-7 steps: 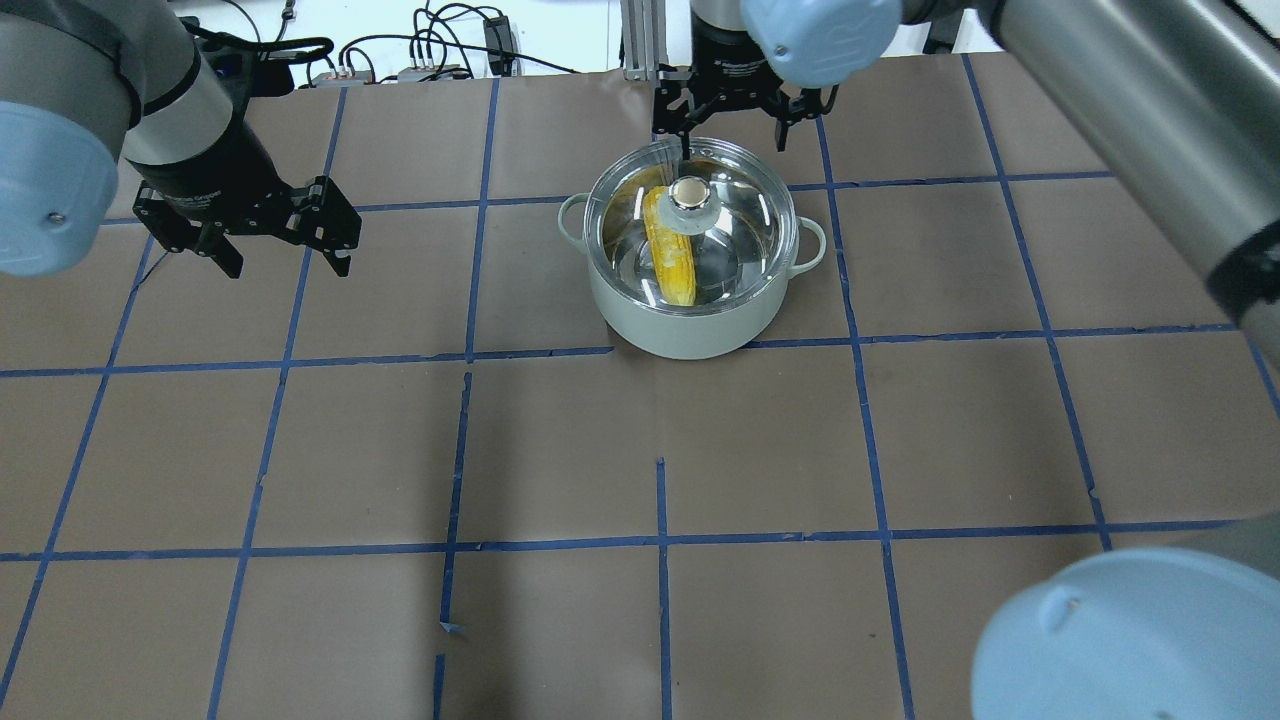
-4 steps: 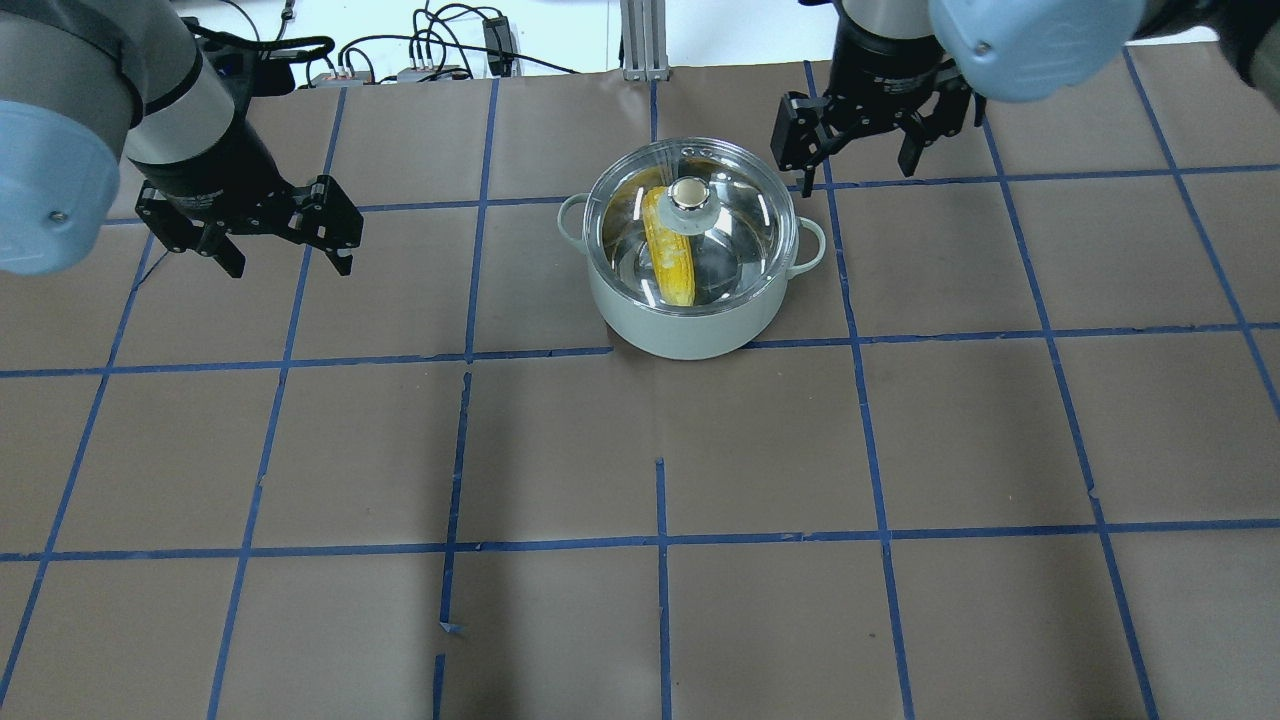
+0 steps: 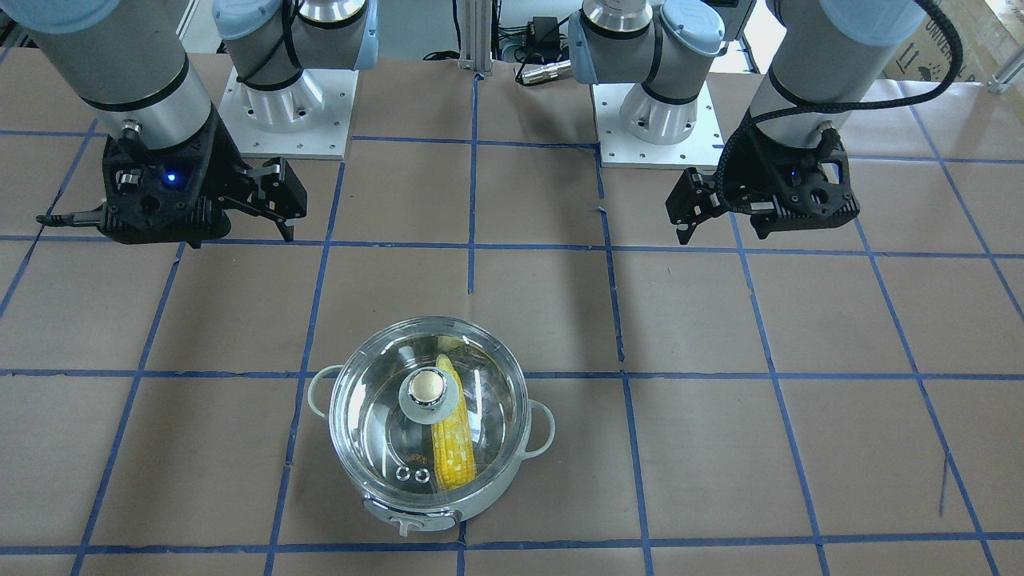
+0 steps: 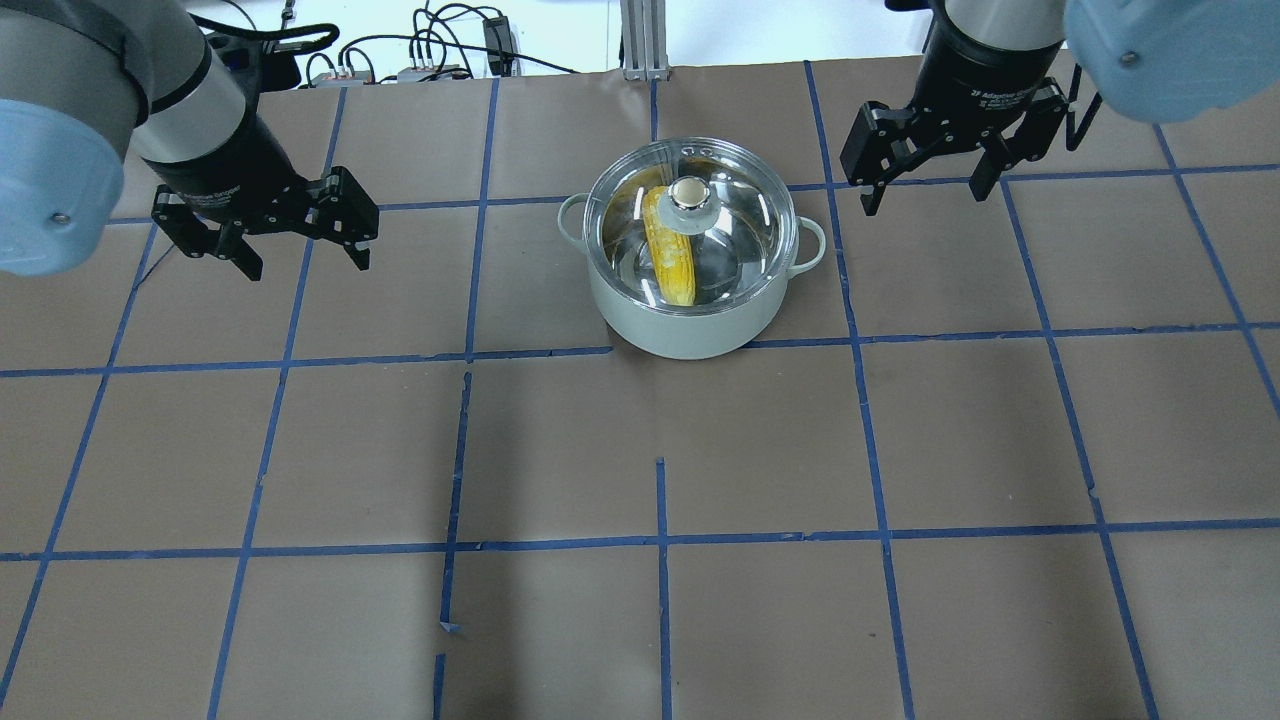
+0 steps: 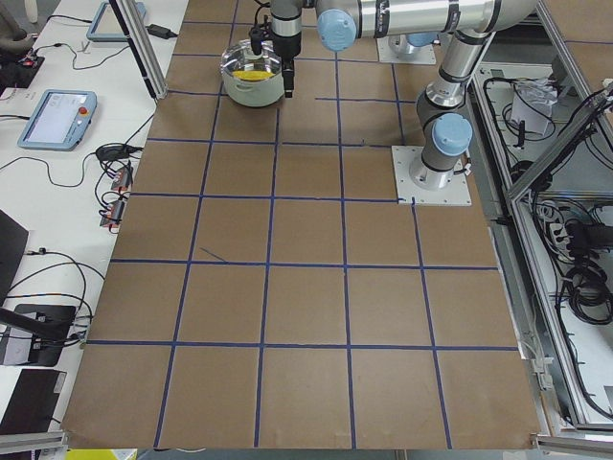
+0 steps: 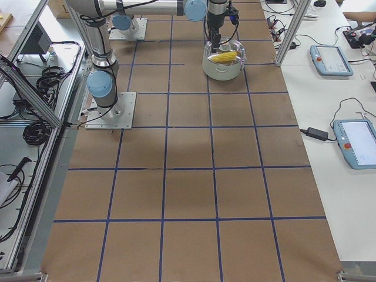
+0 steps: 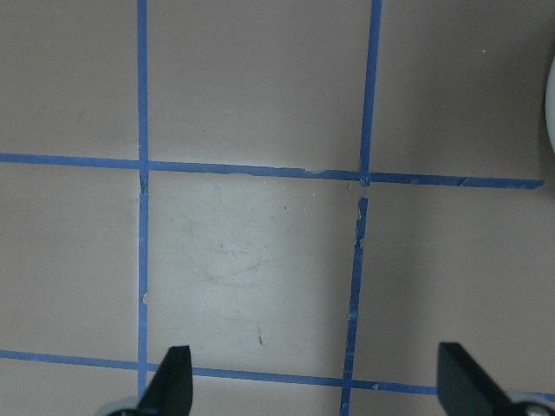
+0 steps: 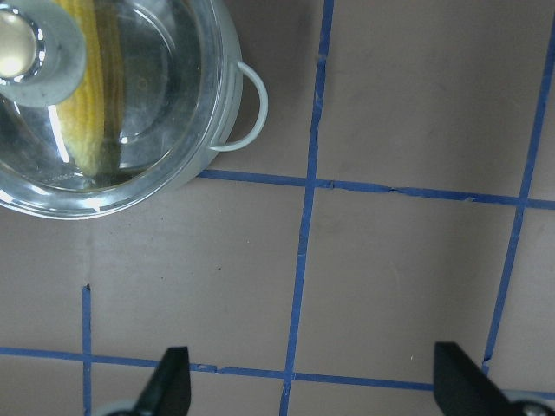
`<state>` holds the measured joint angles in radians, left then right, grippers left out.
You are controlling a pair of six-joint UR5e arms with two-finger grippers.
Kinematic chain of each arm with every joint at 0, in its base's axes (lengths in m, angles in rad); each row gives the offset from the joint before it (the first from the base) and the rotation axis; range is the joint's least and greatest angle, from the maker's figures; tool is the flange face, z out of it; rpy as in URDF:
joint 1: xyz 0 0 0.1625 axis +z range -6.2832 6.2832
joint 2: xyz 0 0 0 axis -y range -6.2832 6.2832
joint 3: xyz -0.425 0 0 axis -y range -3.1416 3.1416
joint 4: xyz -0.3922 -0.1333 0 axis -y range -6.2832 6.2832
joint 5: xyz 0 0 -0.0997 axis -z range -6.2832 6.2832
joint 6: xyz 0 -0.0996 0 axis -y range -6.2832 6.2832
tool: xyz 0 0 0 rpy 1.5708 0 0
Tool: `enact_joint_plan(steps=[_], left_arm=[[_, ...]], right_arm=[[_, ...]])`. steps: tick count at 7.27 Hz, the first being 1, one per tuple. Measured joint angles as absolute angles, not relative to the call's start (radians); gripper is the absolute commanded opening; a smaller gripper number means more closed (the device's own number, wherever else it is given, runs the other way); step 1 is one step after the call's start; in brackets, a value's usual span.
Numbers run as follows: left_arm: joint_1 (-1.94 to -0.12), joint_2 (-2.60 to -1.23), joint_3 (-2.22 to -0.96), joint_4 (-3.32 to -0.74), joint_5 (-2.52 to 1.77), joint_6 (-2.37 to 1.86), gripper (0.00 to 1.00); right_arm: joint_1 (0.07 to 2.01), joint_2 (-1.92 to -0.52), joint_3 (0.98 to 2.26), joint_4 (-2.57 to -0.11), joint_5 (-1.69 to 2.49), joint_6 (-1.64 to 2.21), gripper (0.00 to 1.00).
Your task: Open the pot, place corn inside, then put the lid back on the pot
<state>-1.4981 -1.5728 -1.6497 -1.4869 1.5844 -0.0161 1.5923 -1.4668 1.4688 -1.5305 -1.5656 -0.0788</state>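
The pale mint pot [image 4: 690, 325] stands on the table at centre back. The clear glass lid [image 4: 745, 225] sits on it, its knob [image 4: 688, 193] on top. The yellow corn [image 4: 672, 258] lies inside, seen through the glass. My right gripper [image 4: 925, 198] hangs open and empty to the right of the pot, clear of it. My left gripper [image 4: 305, 265] hangs open and empty well to the pot's left. The right wrist view shows the pot [image 8: 221, 130], lid [image 8: 156, 78] and corn [image 8: 91, 113] at top left, with the gripper [image 8: 314, 386] over bare table.
Brown paper with a blue tape grid [image 4: 660, 545] covers the table. Cables and a metal post [image 4: 640, 40] lie past the far edge. The left wrist view shows only the table and the pot's edge [image 7: 552, 95]. The arm bases [image 3: 284, 112] stand on the robot's side.
My right gripper has moved from just behind the lid to the right, away from the pot. My left gripper shifted slightly toward the pot. Pot, lid and corn stayed put.
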Motion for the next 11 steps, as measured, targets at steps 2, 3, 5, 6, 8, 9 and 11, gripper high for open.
enact_joint_plan(steps=[2,3,5,6,8,9,11], left_arm=[[-1.506,-1.572,-1.659,-1.488,1.557,-0.031,1.00],[-1.521,-1.575,-1.665,-1.486,1.553,-0.054,1.00],[-1.545,-1.580,-1.670,-1.478,1.552,-0.091,1.00],[-1.548,-1.578,-1.671,-1.476,1.553,-0.094,1.00],[-1.549,-1.572,-1.675,-1.476,1.556,-0.089,1.00],[-1.549,-1.570,-1.676,-1.476,1.559,-0.087,1.00],[-1.549,-1.569,-1.677,-1.476,1.560,-0.086,1.00]], right_arm=[[1.593,-1.477,1.453,-1.504,-1.581,-0.052,1.00],[1.593,-1.478,1.451,-1.506,-1.586,-0.046,1.00],[1.588,-1.472,1.444,-1.521,-1.589,-0.049,1.00],[1.584,-1.470,1.444,-1.520,-1.587,-0.045,1.00],[1.585,-1.458,1.444,-1.519,-1.581,-0.043,1.00],[1.586,-1.456,1.444,-1.521,-1.580,-0.042,1.00],[1.588,-1.455,1.444,-1.522,-1.578,-0.041,1.00]])
